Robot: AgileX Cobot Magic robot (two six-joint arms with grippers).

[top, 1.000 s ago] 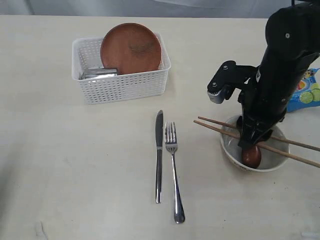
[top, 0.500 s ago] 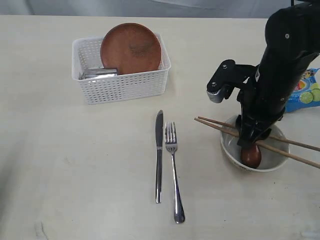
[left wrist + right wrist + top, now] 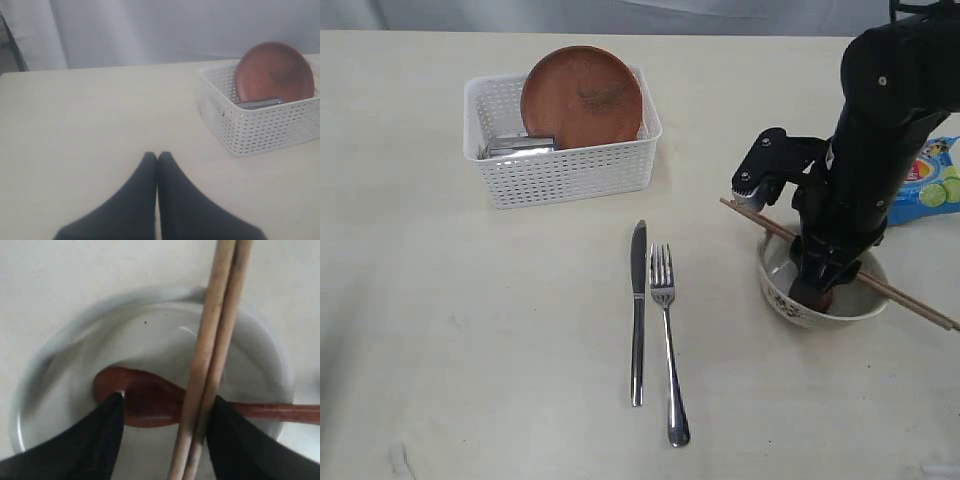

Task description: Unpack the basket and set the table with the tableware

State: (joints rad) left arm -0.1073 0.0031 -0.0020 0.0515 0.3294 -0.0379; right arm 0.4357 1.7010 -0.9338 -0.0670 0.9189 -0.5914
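- Right gripper (image 3: 817, 288) reaches down into the cream bowl (image 3: 775, 296), and you can see its fingers (image 3: 100, 435) spread wide apart, pinching nothing.
- Your right wrist view shows the wooden chopsticks (image 3: 220, 315) passing between those fingers, side by side and close against one of them; they lie across the bowl's rim.
- From the exterior view, the chopsticks' ends stick out past the bowl on both sides.
- You will find the dark wooden spoon (image 3: 145, 397) lying inside the bowl, its handle running out over the rim.
- Your left gripper (image 3: 157, 156) hangs above bare tabletop (image 3: 470, 330), fingers pressed together with nothing between them, well apart from the basket (image 3: 570, 172).
- The white basket stands at the far side of the tabletop, with the round brown plate (image 3: 582, 95) leaning upright inside it and the flat steel piece (image 3: 520, 147) beside the plate.
- The knife (image 3: 637, 310) and fork (image 3: 668, 350) lie side by side in front of the basket, just apart.
- The blue chip bag (image 3: 930, 185) lies behind the right arm.
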